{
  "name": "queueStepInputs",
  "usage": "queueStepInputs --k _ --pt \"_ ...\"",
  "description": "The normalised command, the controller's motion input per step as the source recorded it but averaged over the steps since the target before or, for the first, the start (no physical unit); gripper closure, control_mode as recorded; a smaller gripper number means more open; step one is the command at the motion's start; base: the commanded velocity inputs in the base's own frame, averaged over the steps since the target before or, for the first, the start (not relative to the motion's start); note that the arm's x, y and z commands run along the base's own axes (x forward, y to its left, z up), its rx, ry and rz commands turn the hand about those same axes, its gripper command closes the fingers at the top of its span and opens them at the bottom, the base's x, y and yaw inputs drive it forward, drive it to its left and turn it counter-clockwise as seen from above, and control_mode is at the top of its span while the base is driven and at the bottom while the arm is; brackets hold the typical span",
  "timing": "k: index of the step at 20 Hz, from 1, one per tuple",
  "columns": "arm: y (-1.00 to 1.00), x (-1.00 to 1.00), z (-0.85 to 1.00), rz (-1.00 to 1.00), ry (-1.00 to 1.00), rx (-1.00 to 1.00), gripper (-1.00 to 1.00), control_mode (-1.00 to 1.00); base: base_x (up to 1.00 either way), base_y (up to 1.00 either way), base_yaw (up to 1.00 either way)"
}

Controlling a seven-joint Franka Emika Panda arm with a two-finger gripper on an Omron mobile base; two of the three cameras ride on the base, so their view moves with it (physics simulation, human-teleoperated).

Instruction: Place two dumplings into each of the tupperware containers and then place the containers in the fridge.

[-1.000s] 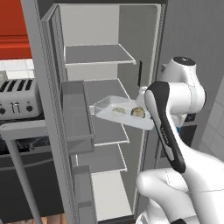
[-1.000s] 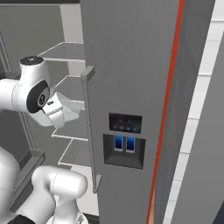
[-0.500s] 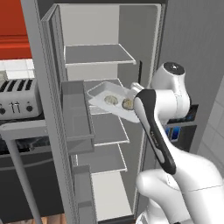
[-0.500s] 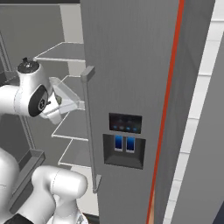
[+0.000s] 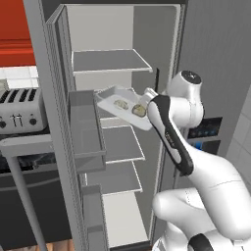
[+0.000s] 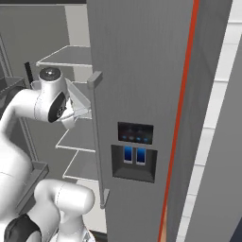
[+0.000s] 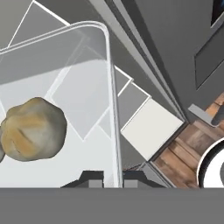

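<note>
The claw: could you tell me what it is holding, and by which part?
The claw grips the lighter tupperware container by its rim, two dumplings inside.

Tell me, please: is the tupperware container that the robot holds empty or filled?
Filled. In the left base view the tupperware container carries two dumplings side by side, and the hand view shows one dumpling lying inside its rim.

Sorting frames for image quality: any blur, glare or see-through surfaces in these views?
Left base view: sharp, flat even light, no glare on the fridge. Hand view: the tupperware container renders translucent, shelves visible through it; the dumpling looks slightly soft. Right base view: crisp, door shaded evenly.
</note>
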Motion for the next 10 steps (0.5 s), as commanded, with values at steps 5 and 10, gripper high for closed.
queueStepInputs --k 5,10 --pt "0.25 0.66 0.0 -0.05 0.0 0.0 1.0 -1.0 0.0 0.0 0.0" --pt "0.11 0.73 -0.02 -0.08 0.0 0.0 1.0 -1.0 0.0 0.0 0.0"
